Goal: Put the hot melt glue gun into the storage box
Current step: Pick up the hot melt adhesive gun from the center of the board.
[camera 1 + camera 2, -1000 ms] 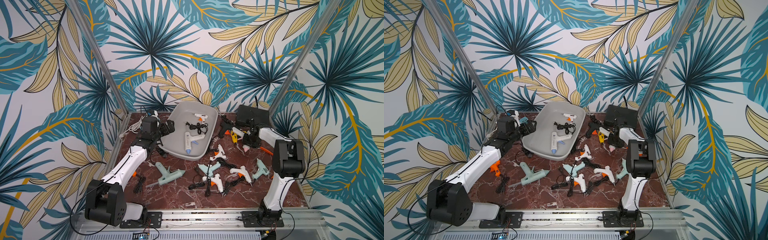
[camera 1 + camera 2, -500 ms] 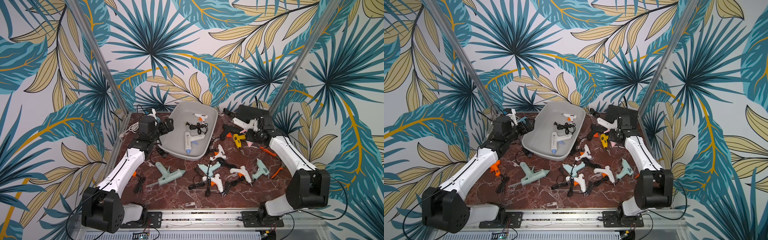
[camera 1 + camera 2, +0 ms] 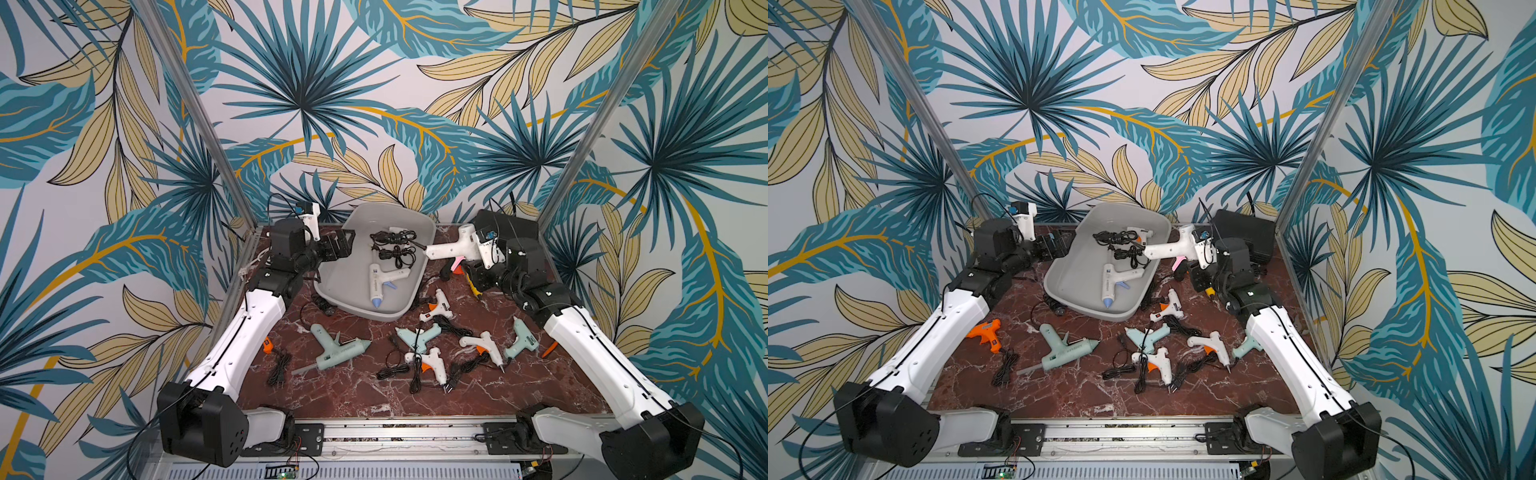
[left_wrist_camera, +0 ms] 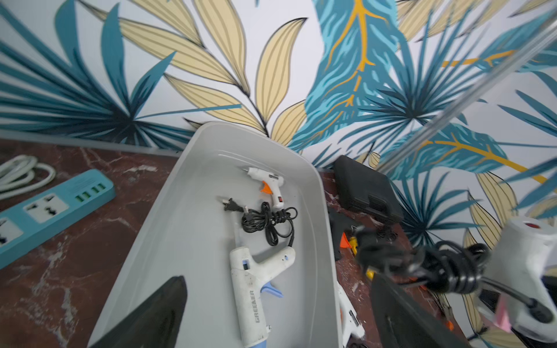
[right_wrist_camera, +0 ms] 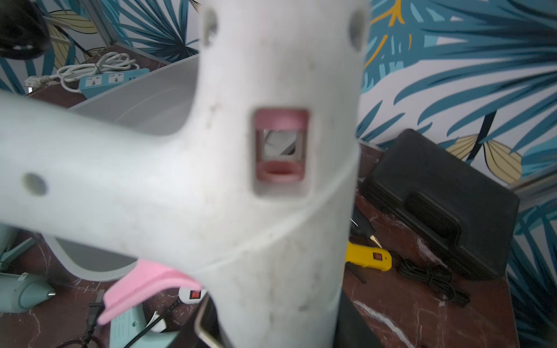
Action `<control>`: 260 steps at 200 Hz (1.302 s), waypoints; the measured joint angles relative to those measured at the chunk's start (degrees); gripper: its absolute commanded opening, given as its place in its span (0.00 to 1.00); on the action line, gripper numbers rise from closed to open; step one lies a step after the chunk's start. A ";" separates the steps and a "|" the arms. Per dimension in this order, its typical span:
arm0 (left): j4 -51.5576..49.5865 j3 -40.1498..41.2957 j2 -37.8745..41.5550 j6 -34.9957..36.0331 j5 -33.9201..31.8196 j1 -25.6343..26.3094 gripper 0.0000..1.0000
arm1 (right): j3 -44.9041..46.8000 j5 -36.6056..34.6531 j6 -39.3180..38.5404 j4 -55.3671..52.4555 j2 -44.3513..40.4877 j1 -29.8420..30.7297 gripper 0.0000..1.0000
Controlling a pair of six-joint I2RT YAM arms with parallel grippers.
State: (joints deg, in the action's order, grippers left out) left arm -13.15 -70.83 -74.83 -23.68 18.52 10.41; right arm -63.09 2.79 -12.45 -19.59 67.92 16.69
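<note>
Within right pincer [image 3: 478, 258], glue gun [image 3: 448, 249]; just beside storage box [image 3: 419, 279]

We see the storage box [image 4: 187, 241] as smooth light-grey plastic with a soft sheen. The glue gun [image 5: 271, 226] is matt white plastic, scuffed and smudged, with a pink plastic trigger [image 5: 141, 280]. The counter [image 3: 353, 395] looks like smooth red-brown marble veined white. The black case [image 3: 1254, 232], right of centre in a top view, is matt plastic. Along the lower edge we find a brushed metal rail [image 3: 395, 432].
</note>
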 measured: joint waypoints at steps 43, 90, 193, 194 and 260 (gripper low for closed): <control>-8.74 -12.37 -0.02 7.34 13.09 0.87 1.00 | -0.09 -1.20 -9.01 1.25 -0.22 4.68 0.00; -21.03 -22.49 -3.08 16.92 17.51 8.52 1.00 | -2.93 -4.04 -16.06 0.83 1.73 9.40 0.00; -33.55 -24.85 -14.95 25.81 27.17 14.88 1.00 | -6.25 -7.15 -22.56 0.42 3.65 13.99 0.00; -33.55 -24.90 -14.95 25.81 27.23 14.93 1.00 | -6.25 -7.17 -22.58 0.42 3.67 14.01 0.00; -34.34 -25.66 -15.93 26.88 28.65 15.76 1.00 | -7.52 -8.15 -23.39 0.37 4.96 14.78 0.00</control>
State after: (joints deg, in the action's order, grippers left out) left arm -47.48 -96.49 -90.76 3.20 47.18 26.17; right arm -70.61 -5.37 -35.83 -19.22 72.88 31.46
